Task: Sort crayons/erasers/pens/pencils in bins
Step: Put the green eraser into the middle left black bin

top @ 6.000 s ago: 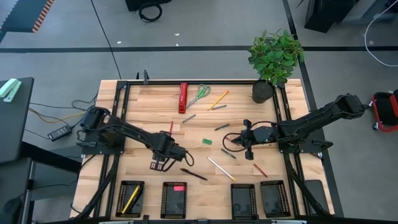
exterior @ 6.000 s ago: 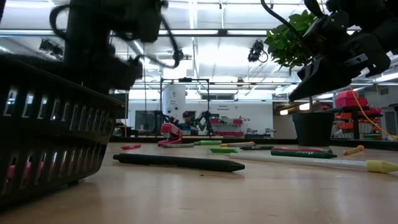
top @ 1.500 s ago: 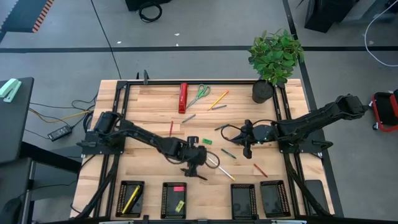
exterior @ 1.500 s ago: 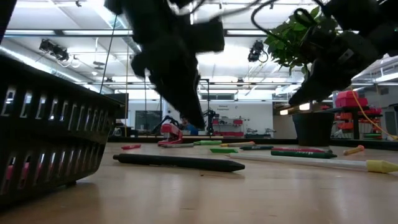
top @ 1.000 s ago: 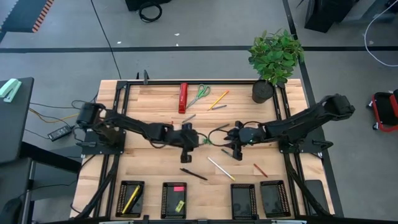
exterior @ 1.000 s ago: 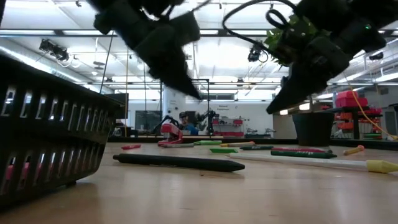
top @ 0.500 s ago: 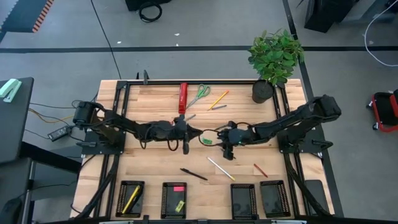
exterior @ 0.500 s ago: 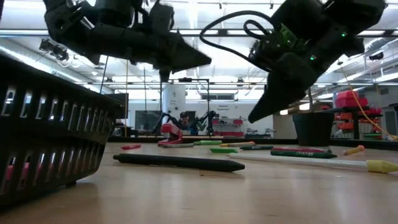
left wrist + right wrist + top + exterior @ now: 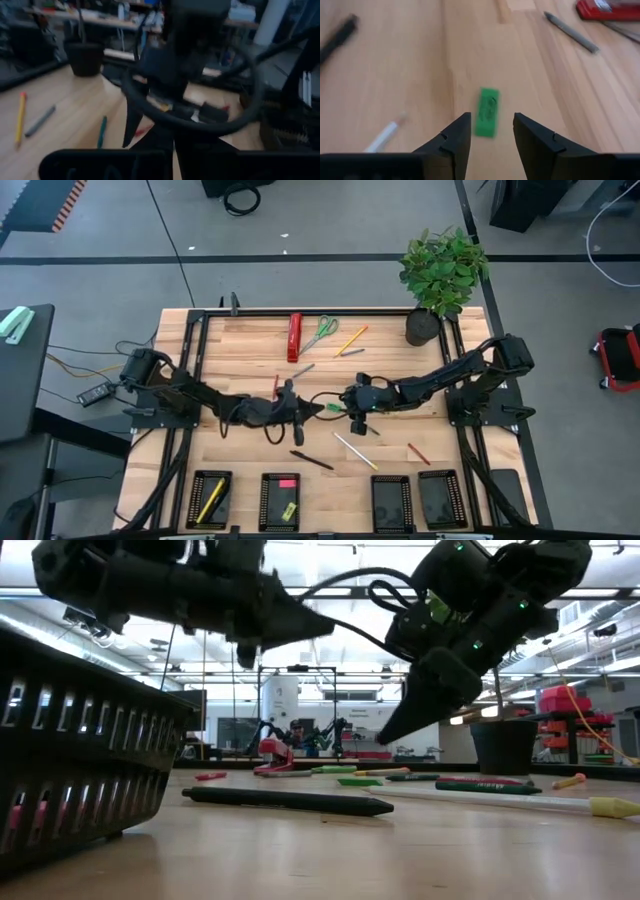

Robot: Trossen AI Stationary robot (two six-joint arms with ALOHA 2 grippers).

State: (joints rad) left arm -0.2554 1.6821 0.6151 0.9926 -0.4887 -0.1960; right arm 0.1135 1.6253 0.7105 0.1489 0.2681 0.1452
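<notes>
Near the middle of the worktop [image 9: 240, 340], the right gripper [image 9: 348, 412] is hanging just over the green eraser [image 9: 487, 112]. Its fingers [image 9: 451, 141] are standing a little apart, one on each side of the eraser, holding nothing. The left gripper [image 9: 296, 412] is waiting close beside it; it is shut. Pink and yellow erasers are lying in one bin [image 9: 280, 502].
</notes>
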